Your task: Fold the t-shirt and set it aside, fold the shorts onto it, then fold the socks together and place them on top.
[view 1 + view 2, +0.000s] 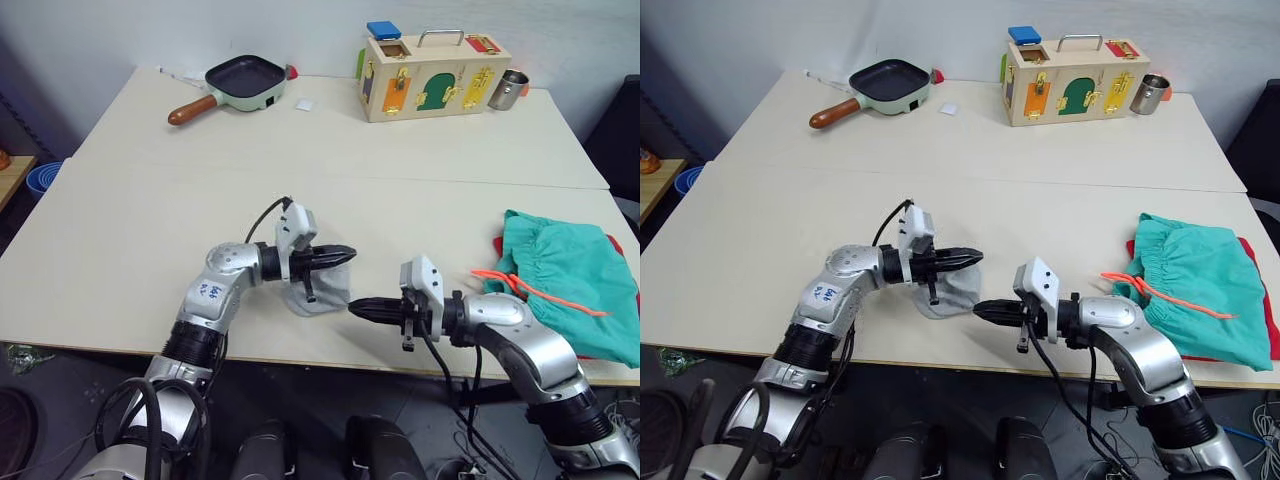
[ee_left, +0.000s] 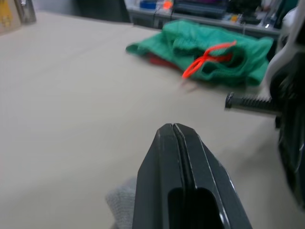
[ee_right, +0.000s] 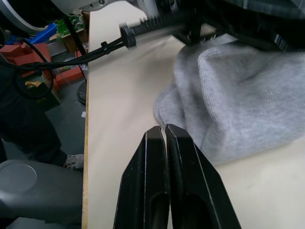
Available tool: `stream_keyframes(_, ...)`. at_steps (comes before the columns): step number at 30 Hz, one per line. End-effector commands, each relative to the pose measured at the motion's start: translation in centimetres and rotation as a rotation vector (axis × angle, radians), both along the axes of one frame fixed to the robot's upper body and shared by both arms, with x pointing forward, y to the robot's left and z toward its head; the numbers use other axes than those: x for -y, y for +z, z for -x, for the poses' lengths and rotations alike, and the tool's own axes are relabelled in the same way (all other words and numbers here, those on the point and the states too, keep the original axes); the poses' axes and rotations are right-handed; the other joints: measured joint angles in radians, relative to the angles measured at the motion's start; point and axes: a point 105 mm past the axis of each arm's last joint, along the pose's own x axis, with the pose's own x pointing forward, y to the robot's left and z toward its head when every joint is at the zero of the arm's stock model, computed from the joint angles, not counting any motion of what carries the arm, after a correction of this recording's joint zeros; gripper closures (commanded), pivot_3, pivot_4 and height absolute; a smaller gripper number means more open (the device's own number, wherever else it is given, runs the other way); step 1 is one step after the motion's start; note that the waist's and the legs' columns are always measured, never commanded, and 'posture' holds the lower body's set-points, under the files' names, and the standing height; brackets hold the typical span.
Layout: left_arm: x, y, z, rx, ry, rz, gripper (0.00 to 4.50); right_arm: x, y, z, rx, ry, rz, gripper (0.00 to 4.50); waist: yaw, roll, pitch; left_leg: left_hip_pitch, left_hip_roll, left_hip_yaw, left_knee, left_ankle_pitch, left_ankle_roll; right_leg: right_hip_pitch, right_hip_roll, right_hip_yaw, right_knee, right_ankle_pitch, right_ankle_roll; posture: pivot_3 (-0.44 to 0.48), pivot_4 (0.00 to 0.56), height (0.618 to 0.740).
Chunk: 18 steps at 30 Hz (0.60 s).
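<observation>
The light grey socks (image 1: 325,292) lie in a small bunched heap near the table's front edge. My left gripper (image 1: 348,253) is shut and is held above the heap, clear of it; no fabric shows between its fingertips (image 2: 164,131). My right gripper (image 1: 353,309) is shut too, its tip just at the heap's right lower edge (image 3: 190,119). At the right end of the table the teal shorts (image 1: 570,275) with their orange drawstring (image 1: 530,290) lie on the red t-shirt (image 1: 1268,305), of which only thin edges show.
At the back of the table stand a frying pan (image 1: 245,82), a wooden latch box (image 1: 430,75) and a metal cup (image 1: 508,90). The table's front edge (image 1: 120,350) runs just below both grippers. A blue bowl (image 1: 42,177) sits off the table at the left.
</observation>
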Motion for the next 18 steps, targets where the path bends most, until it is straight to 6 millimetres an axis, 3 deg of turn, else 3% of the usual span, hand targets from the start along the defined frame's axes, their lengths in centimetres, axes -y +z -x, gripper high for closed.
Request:
stream_keyframes(1,-2.2,-1.4,-0.1,-0.015,0.063,-0.068,4.50,-0.1,1.7,-0.9,0.112,-0.054,-0.032,4.48,-0.003,0.000,0.000,0.000,0.000,0.000,0.000,0.000,0.000,0.000,0.000,0.000,0.000,0.000,0.000,0.000,0.150,0.740)
stream_keyframes(5,-3.7,-2.3,0.8,-0.049,0.085,-0.078,4.50,-0.5,2.1,-3.3,0.152,-0.171,-0.068,4.48,-0.001,0.000,0.000,0.000,0.000,0.000,0.000,0.000,0.000,0.000,-0.001,0.000,0.000,0.000,0.000,0.000,0.150,0.740)
stream_keyframes(9,-3.5,-2.8,1.2,-0.066,0.097,-0.072,4.50,-2.2,1.6,-4.7,0.155,-0.203,-0.086,4.48,0.003,0.000,0.000,0.000,0.000,-0.001,0.000,0.000,0.000,0.000,-0.001,0.000,0.001,0.000,0.000,0.000,0.150,0.740)
stream_keyframes(14,-3.1,-3.0,1.1,-0.070,0.116,-0.062,4.50,-3.9,-0.4,-5.3,0.171,-0.199,-0.045,4.48,0.002,0.000,0.000,0.000,-0.001,-0.001,0.000,0.000,0.000,0.000,-0.001,0.000,0.001,0.000,0.000,0.000,0.150,0.740)
stream_keyframes(18,-3.5,-3.5,1.2,-0.097,0.136,-0.072,4.50,-3.2,-2.4,-6.0,0.154,-0.230,-0.002,4.48,0.001,0.000,0.000,0.001,-0.001,0.000,0.000,0.000,0.000,0.001,-0.001,0.000,0.001,0.000,0.000,0.000,0.150,0.740)
